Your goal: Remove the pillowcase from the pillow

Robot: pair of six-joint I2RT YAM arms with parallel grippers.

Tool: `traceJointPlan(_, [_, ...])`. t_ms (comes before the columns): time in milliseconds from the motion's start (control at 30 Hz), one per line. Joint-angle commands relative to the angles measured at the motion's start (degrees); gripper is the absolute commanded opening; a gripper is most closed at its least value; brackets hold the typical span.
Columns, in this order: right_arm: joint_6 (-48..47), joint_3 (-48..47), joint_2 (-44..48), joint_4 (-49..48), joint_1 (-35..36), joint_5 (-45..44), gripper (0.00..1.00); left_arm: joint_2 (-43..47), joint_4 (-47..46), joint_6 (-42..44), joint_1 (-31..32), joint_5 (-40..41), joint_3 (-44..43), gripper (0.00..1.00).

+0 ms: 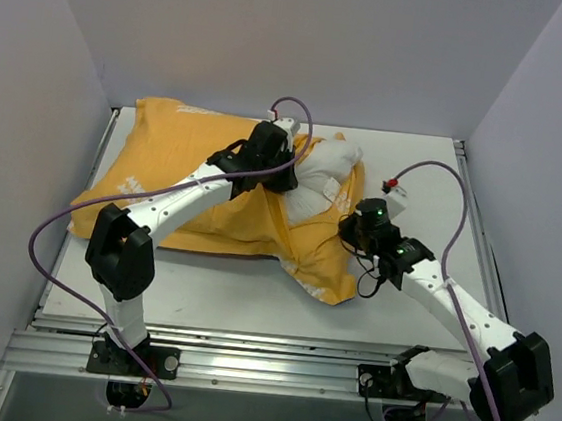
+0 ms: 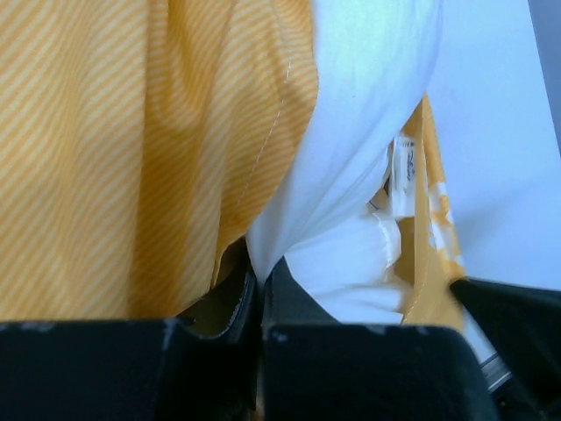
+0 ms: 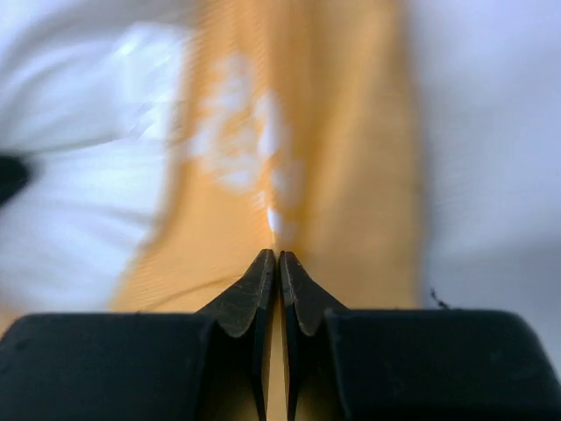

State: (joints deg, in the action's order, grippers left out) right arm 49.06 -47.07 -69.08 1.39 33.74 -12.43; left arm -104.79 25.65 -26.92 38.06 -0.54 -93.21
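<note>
The pillowcase [image 1: 179, 175] lies orange-yellow face up across the table's back left, white leafy print showing. The white pillow [image 1: 322, 180] bulges out of its open right end. My left gripper [image 1: 287, 176] is shut on a fold of the pillow; in the left wrist view the white cloth [image 2: 351, 132] runs down between the closed fingers [image 2: 259, 279], with the pillowcase [image 2: 131, 149] beside it. My right gripper [image 1: 352, 228] is shut on the pillowcase's right edge; in the right wrist view the orange fabric [image 3: 298, 167] is pinched at the fingertips [image 3: 279, 259].
Grey walls close in the table [image 1: 252, 298] on the left, back and right. A small red and white connector [image 1: 392, 187] on the purple cable hangs over the right side. The aluminium rail [image 1: 264, 370] runs along the front edge.
</note>
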Motion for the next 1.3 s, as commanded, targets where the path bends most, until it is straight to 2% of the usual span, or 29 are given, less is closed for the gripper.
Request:
traceJointPlan(0, [-5.71, 5.22, 5.09, 15.31, -9.9, -9.82, 0.0, 1.35, 4.23, -1.82, -8.87, 9.76, -4.17, 0.02])
traceJointPlan(133, [-8.27, 8.74, 7.99, 14.17, -21.48, -3.41, 0.0, 2.66, 4.15, -6.38, -12.04, 10.64, -5.05, 0.02])
traceJointPlan(233, [-10.2, 10.24, 9.05, 13.64, -26.59, 0.73, 0.0, 4.33, 3.71, -6.66, -12.75, 10.99, -4.7, 0.02])
traceJointPlan(333, [-13.1, 8.14, 8.7, 12.42, -26.53, 4.58, 0.0, 5.47, 2.57, -6.13, -11.88, 8.54, -4.18, 0.02])
traceJointPlan(433, [-13.03, 2.61, 7.38, 11.45, -22.94, 6.45, 0.0, 6.0, 0.46, -5.96, -9.51, 6.52, -2.86, 0.02])
traceJointPlan(467, [-12.67, 0.86, 6.07, 11.36, -19.36, 5.93, 0.01, 6.09, 0.19, -5.95, -8.19, 6.34, -2.42, 0.02])
traceJointPlan(567, [-10.84, -6.0, 2.3, 10.57, -13.19, 4.69, 0.28, 6.09, -0.77, -7.0, -6.43, 6.07, -1.1, 0.02])
traceJointPlan(667, [-9.08, -10.93, -1.83, 8.29, -10.98, 4.52, 0.45, 5.92, -1.57, -8.32, -5.72, 5.55, -0.48, 0.02])
traceJointPlan(700, [-8.63, -11.9, -3.07, 7.15, -9.84, 4.25, 0.56, 5.92, -1.57, -8.59, -5.29, 5.46, -0.48, 0.02])
traceJointPlan(800, [-7.05, -16.55, -8.51, 5.56, -7.99, 4.43, 0.68, 5.65, -1.74, -8.59, -4.23, 5.54, -0.92, 0.02])
traceJointPlan(867, [-6.52, -19.97, -12.63, 4.94, -5.8, 4.16, 0.75, 5.21, -1.66, -8.59, -3.79, 5.81, -1.18, 0.02])
traceJointPlan(933, [-5.47, -21.83, -15.2, 4.15, -3.78, 3.81, 0.76, 4.78, -1.74, -8.59, -3.26, 5.72, -1.36, 0.02])
traceJointPlan(1133, [-3.62, -25.79, -23.72, 2.92, -1.22, 2.93, 0.77, 4.69, -2.36, -8.59, -2.64, 6.07, -0.13, 0.02])
traceJointPlan(1267, [-2.65, -24.66, -25.67, 1.08, -0.43, 3.37, 0.77, 4.6, -2.53, -8.24, -2.56, 6.34, 0.39, 0.02])
